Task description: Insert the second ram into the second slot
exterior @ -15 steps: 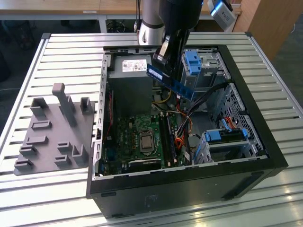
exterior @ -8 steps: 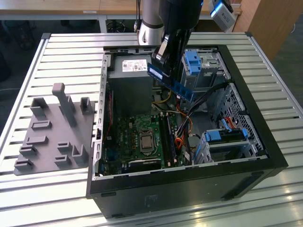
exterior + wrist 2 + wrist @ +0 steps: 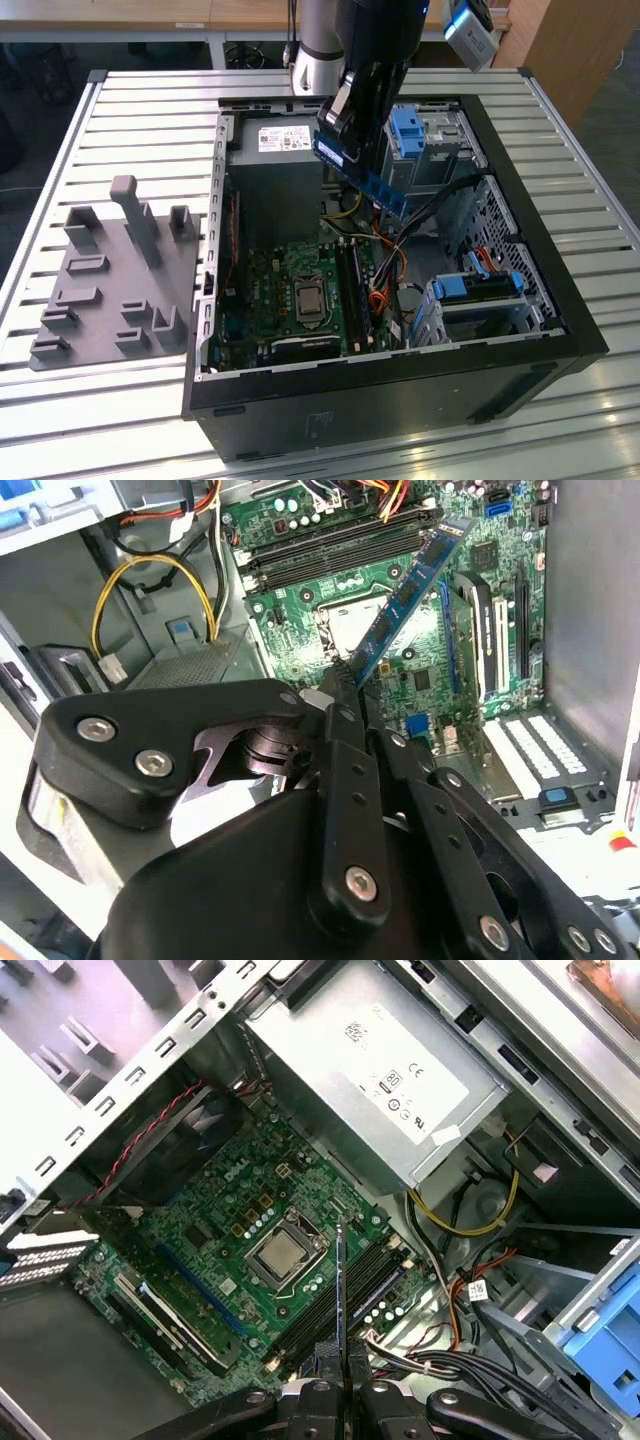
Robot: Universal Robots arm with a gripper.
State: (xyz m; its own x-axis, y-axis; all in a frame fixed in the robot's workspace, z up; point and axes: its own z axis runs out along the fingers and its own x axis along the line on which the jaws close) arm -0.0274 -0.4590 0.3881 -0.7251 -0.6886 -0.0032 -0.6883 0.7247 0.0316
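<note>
While the tool [image 3: 345, 145] hangs over the open PC case [image 3: 560, 330] on the desk [image 3: 130, 110], its jaws are pinched tight on one end of the second ram [image 3: 370, 182], w/ no gap showing beside the stick. In the exterior view the blue stick sits tilted in mid-air, at approx. 12 o'clock from the ram slots [image 3: 355, 290]. Those slots run along the 3 o'clock side of the CPU socket [image 3: 305, 297] on the mobo [image 3: 265, 290]. The PSU [image 3: 285, 140] is at approx. 10 o'clock from the stick. In the second wrist view the stick reaches out from the tool over the board, its free end near the slots but clear of them. The first wrist view has it edge-on above the slots. Progress, as I judge it: pick-up done, carry over the case done. Seating is not done, since the stick touches no slot. Can't tell if a neighbouring slot already holds a module.
</note>
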